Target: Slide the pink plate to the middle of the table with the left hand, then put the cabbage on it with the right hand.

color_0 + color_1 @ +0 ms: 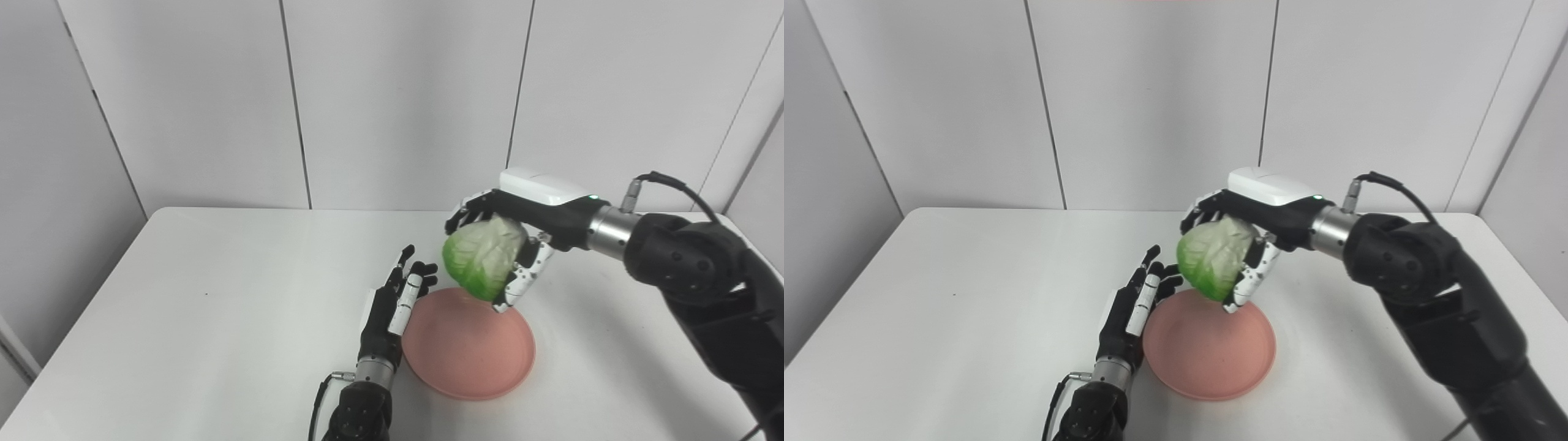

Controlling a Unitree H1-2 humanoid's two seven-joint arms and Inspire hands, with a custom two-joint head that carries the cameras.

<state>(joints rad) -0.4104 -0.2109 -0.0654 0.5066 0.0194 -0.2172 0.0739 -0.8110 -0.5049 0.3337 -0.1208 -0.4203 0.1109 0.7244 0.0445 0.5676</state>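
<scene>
A pink plate (468, 352) lies flat on the white table (214, 306), near the middle and towards the front. My right hand (514, 239) is shut on a green cabbage (481, 257) and holds it in the air just above the plate's far rim. My left hand (395, 300) stands edge-on against the plate's left rim, fingers straight and apart, holding nothing. In the right eye view the cabbage (1213, 257) hangs over the back of the plate (1209, 349).
The table's left half and far right side hold no other objects. White wall panels stand right behind the table's back edge. My right forearm (686, 257) reaches in over the table's right side.
</scene>
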